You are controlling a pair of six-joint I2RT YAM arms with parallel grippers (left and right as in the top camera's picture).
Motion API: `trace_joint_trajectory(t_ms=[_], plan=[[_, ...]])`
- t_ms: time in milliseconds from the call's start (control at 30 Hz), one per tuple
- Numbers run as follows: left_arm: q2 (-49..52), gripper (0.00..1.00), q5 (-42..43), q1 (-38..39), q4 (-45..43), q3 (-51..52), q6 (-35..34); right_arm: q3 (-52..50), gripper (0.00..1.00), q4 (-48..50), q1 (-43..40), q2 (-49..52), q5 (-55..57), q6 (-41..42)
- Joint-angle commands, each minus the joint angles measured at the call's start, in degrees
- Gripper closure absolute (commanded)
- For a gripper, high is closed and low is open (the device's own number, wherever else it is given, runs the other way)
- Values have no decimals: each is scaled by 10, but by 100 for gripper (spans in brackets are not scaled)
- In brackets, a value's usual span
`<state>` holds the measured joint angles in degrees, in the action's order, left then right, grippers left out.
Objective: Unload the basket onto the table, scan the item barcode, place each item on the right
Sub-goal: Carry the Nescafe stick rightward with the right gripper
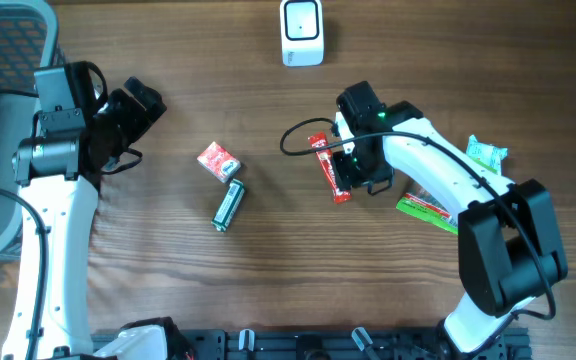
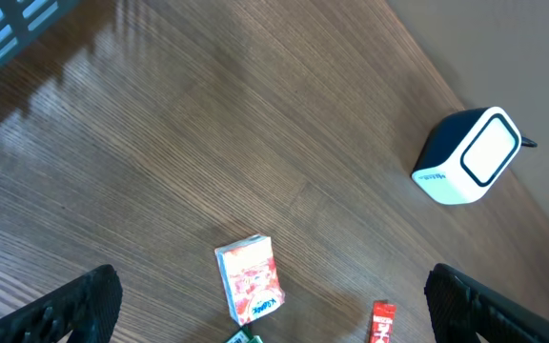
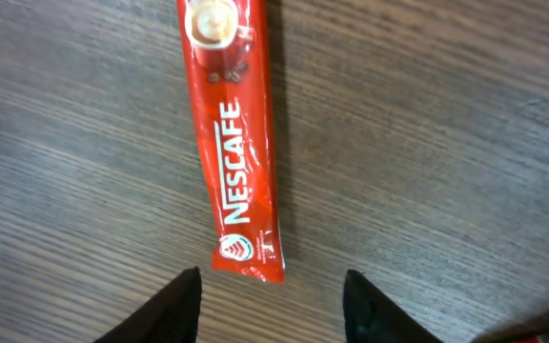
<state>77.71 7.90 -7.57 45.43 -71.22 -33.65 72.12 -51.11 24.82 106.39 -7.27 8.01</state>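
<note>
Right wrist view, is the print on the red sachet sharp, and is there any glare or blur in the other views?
Right wrist view: the red sachet is sharp, its lettering readable, with a slight sheen. Left wrist view: pale reflections wash the table at upper left, and the scanner is crisp. Overhead view: even light, soft shadows.

The left arm (image 1: 53,220) and right arm (image 1: 433,160) have smooth white shells on their long links and boxy black housings at the joints. A thin black cable (image 1: 290,135) loops from the right wrist, where a small green light (image 1: 379,116) seems to glow. The left tool (image 1: 146,100) and right tool (image 3: 270,307) are matte black.
</note>
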Motion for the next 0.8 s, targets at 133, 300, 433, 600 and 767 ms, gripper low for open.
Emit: trace_joint_trajectory(t_ms=[133, 300, 433, 600, 767], plan=[[-6, 0, -5, -1, -1, 0, 4, -17, 55, 24, 26, 1, -5, -3], [-6, 0, -5, -1, -1, 0, 4, -44, 55, 59, 26, 1, 2, -3], [-6, 0, -5, -1, -1, 0, 4, -59, 56, 84, 26, 1, 30, -3], [-6, 0, -5, -1, -1, 0, 4, -60, 61, 96, 26, 1, 48, -3], [-6, 0, -5, -1, -1, 0, 4, -61, 62, 108, 26, 1, 57, 0]])
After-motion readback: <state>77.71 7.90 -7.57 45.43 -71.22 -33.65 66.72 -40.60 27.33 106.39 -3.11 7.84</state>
